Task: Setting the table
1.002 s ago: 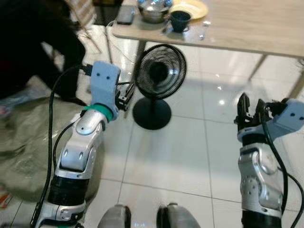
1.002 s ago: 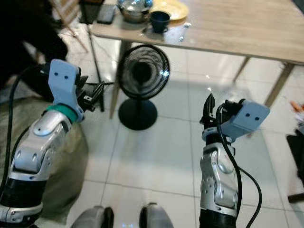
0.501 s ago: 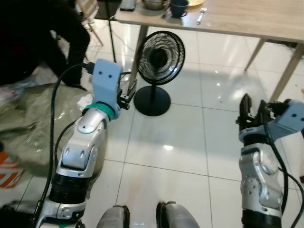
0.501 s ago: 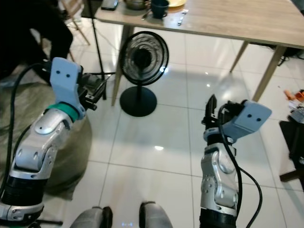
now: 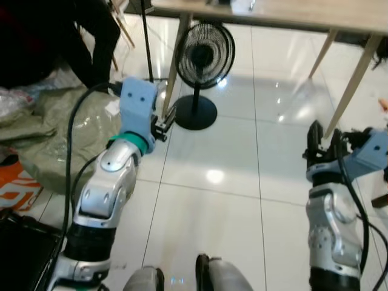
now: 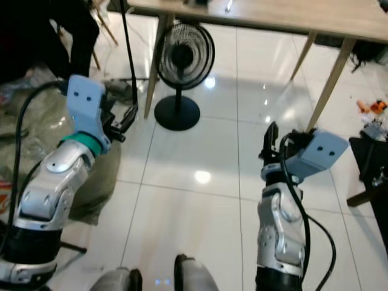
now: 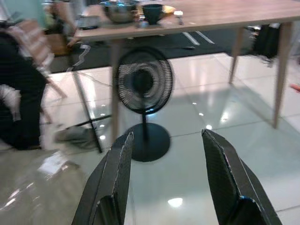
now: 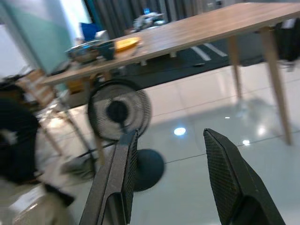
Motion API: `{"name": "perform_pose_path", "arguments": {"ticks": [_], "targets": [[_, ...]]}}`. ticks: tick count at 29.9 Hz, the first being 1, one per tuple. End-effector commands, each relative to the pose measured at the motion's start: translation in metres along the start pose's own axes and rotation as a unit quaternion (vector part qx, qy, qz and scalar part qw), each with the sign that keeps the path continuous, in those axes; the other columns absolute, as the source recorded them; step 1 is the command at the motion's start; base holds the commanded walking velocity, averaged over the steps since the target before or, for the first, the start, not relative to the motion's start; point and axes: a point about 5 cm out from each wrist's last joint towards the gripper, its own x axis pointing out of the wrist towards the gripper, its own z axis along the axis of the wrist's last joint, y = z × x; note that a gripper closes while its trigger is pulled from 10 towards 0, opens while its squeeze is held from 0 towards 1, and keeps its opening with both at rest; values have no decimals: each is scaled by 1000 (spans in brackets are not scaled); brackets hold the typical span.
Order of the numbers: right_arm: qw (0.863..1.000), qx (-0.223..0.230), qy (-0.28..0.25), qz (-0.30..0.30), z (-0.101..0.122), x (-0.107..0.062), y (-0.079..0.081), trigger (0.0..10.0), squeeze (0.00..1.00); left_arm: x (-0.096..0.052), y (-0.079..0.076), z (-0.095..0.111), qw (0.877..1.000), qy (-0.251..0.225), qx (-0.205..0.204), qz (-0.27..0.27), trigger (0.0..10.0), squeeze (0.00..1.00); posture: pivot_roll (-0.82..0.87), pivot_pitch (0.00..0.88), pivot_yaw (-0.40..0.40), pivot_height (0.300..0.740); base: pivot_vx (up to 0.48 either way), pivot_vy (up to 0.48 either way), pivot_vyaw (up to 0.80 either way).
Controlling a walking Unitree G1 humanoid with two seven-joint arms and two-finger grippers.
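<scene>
Wooden table (image 7: 225, 13) is bearing a steel bowl (image 7: 120, 10) and dark cup (image 7: 152, 13) while I am holding my left gripper (image 7: 171, 180) and right gripper (image 8: 176, 180) spread, empty.

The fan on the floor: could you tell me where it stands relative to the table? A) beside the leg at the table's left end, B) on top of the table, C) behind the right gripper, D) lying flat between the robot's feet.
A: the fan stands upright on the tiles, right next to the leg at the left end of the table, with its round base on the floor.
</scene>
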Motion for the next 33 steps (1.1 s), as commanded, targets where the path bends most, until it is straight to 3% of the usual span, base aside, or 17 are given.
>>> {"name": "perform_pose_path", "arguments": {"ticks": [1,33], "targets": [[1000,-4,3,-9,-1,-2,-4,10000,0,-1,-2,-4,1000,9,0,-2,10000,0,19,28,55,740,-360,0,0],[1000,-4,5,-10,-2,-1,-6,10000,0,0,-4,-6,1000,9,-2,-3,10000,0,16,16,52,740,-360,0,0]]}}
